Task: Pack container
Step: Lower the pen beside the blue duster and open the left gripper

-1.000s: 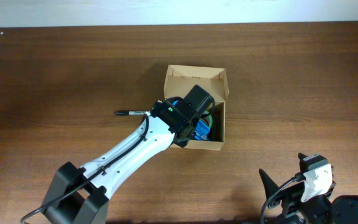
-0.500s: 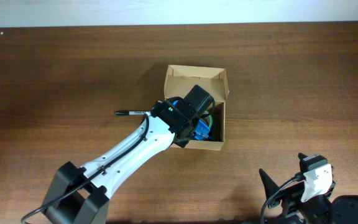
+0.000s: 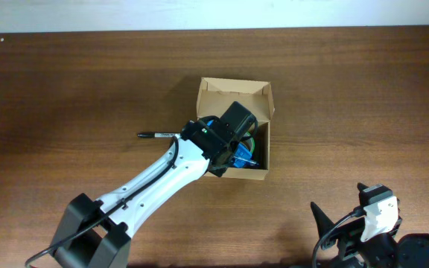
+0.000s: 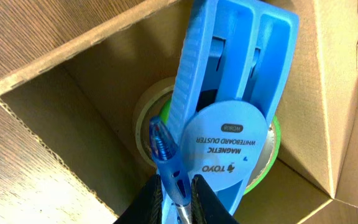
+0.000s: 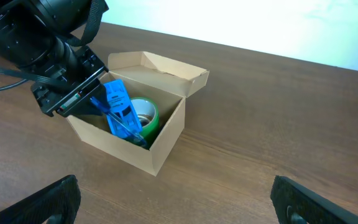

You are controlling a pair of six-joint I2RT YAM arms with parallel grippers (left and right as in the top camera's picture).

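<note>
The container, a tan cardboard box (image 3: 233, 88) with its flap lid open, stands at mid table; it also shows in the left wrist view (image 4: 86, 99) and the right wrist view (image 5: 166, 134). Inside lie a green tape roll (image 4: 263, 165) and a blue whiteboard duster (image 4: 229, 93), which stands on end. My left gripper (image 4: 178, 183) is over the box's near side, shut on a blue pen (image 4: 166, 155) whose tip reaches down inside the box beside the duster. My right gripper (image 5: 176, 199) is open and empty, raised at the front right, far from the box.
A black pen (image 3: 155, 135) lies on the wooden table (image 3: 65, 89) just left of the box, beside my left arm. The white left arm (image 3: 155, 182) runs from the front left up to the box.
The blue pen in my left gripper has tilted slightly to the right inside the box. The right arm has not moved.
</note>
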